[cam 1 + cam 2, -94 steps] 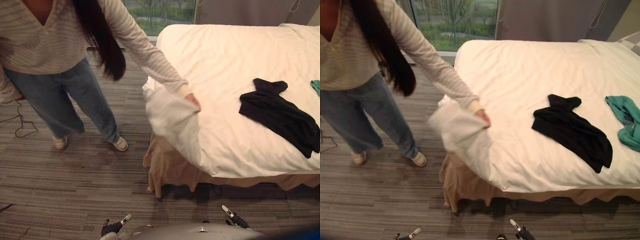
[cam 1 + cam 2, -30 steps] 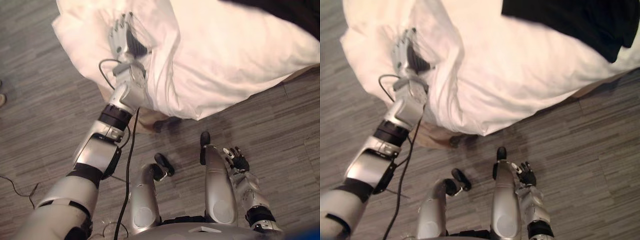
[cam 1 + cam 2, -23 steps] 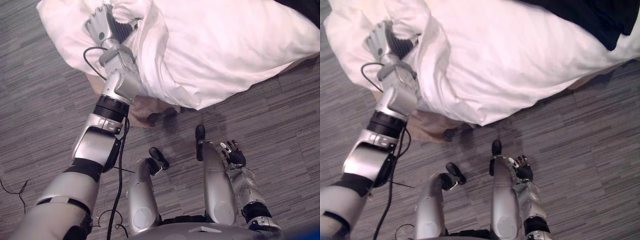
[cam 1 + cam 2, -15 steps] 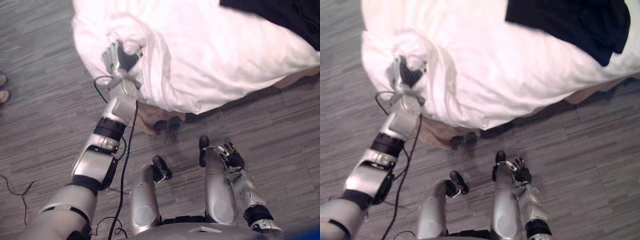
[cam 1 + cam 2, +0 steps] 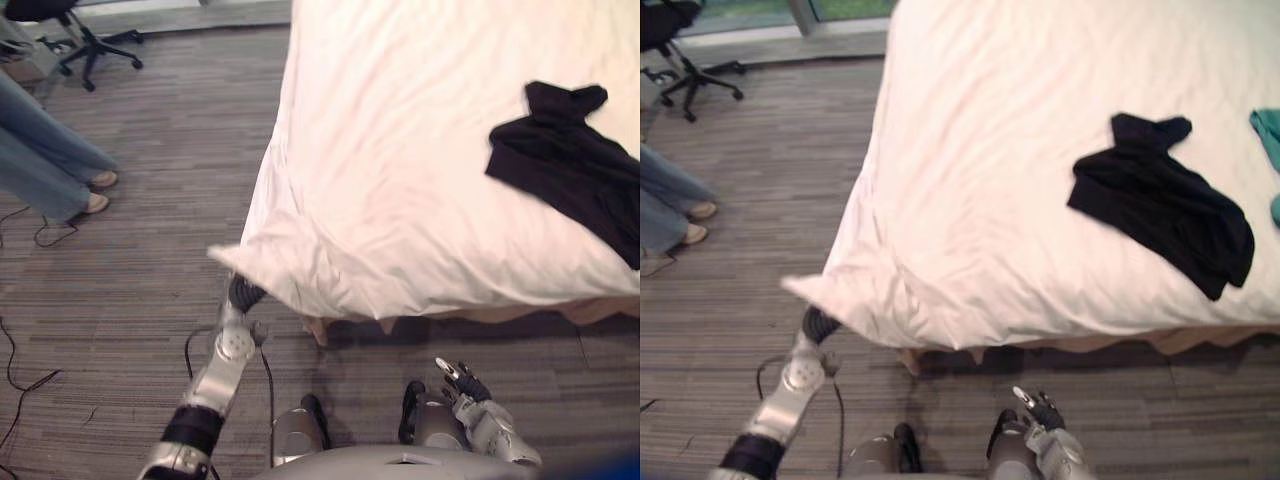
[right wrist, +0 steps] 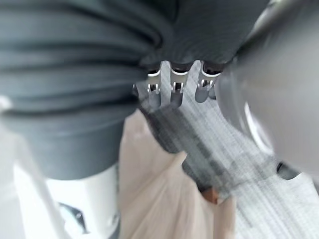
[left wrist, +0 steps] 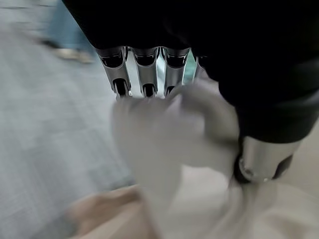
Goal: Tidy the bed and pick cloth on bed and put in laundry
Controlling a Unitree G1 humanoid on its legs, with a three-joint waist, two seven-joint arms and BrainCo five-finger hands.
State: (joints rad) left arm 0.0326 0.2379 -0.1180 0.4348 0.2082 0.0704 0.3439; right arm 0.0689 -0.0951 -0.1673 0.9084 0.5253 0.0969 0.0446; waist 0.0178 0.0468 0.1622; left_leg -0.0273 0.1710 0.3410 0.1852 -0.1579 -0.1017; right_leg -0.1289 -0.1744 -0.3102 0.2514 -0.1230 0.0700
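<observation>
A white duvet (image 5: 400, 160) lies spread over the bed, its near left corner drawn out past the mattress edge. My left hand (image 5: 240, 296) is under that corner. In the left wrist view its fingers (image 7: 144, 74) are curled over a bunch of the white cloth (image 7: 169, 129). A black garment (image 5: 570, 165) lies crumpled on the right side of the bed. The edge of a teal cloth (image 5: 1268, 130) shows at the far right. My right hand (image 5: 462, 383) hangs low by my side above the floor, fingers relaxed and holding nothing.
A beige bed skirt (image 5: 520, 312) hangs below the duvet along the near side. A person's legs (image 5: 50, 165) stand on the striped carpet at the left, with an office chair (image 5: 85, 40) behind them.
The camera has tilted up to take in the bed. My left hand has come up and outward with the duvet corner, and the bunched duvet now lies flatter. The right hand stays low.
</observation>
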